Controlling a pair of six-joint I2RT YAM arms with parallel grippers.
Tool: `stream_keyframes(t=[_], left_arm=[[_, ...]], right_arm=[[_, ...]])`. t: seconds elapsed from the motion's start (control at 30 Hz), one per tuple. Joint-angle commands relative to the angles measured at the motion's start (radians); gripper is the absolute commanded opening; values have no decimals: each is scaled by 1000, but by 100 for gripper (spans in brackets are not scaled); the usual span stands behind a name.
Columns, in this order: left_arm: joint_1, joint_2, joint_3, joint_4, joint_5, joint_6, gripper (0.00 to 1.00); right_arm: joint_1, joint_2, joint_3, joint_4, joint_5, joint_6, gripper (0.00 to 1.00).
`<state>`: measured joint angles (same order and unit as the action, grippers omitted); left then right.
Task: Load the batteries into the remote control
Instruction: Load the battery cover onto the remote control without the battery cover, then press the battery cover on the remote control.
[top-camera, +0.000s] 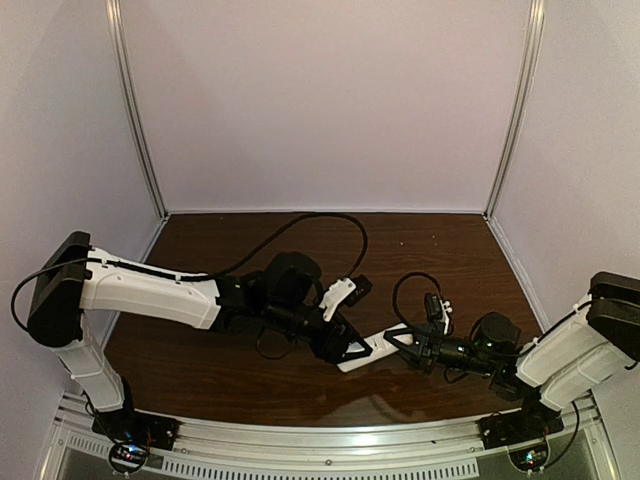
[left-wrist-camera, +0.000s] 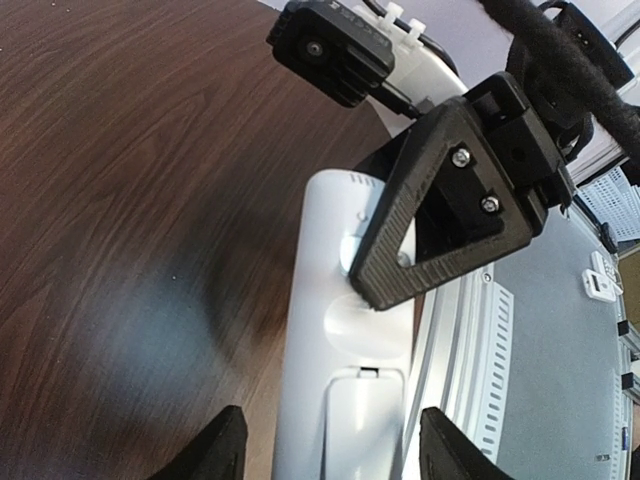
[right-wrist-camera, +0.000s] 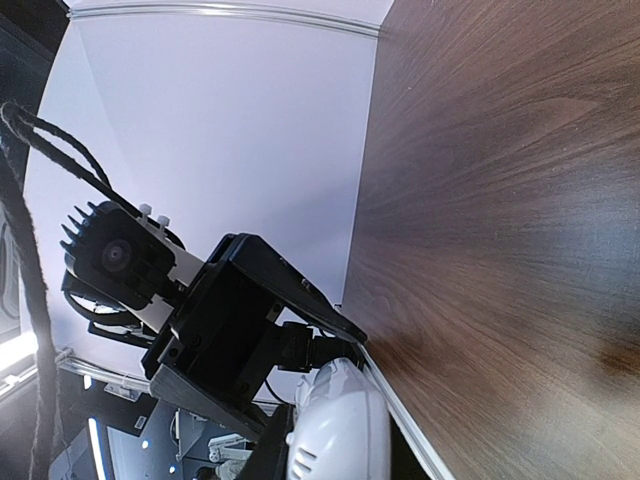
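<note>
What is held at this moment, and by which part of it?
The right gripper holds the remote control by the end nearest the right arm. The left gripper is open, its fingers on either side of the remote, gripping nothing.

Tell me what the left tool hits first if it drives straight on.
Probably the right tool, clamped on the remote control ahead, which lies between the fingers of the left tool. Depth is unclear.
</note>
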<state>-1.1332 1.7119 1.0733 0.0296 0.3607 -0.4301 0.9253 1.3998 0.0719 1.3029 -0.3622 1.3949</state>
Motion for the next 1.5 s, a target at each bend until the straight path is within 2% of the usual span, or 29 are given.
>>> stream_keyframes(t=[0.0, 0.23, 0.37, 0.5, 0.73, 0.9, 1.1, 1.27, 1.47], left_arm=[[6, -6, -5, 33, 0, -2, 60], [6, -61, -14, 31, -5, 68, 63], [6, -171, -25, -21, -68, 212, 69], [7, -259, -43, -76, -94, 366, 70], [5, -397, -165, -96, 54, 712, 64], [-45, -441, -157, -206, 0, 901, 58], [-106, -419, -118, -273, -46, 1014, 46], [-160, -384, -94, -278, -86, 1060, 42], [-175, -360, -78, -267, -98, 1072, 39]], right_arm=[[6, 9, 6, 241, -7, 0, 0], [6, 14, 5, 237, -15, 6, 0], [6, 21, 3, 236, -35, 17, 0], [7, 16, 10, 218, -60, 20, 0], [6, 1, 51, 155, -151, 18, 0], [6, 6, 75, 137, -210, 31, 0], [6, 24, 97, 132, -234, 45, 0], [6, 40, 104, 146, -240, 58, 0], [8, 58, 114, 155, -253, 61, 0]])
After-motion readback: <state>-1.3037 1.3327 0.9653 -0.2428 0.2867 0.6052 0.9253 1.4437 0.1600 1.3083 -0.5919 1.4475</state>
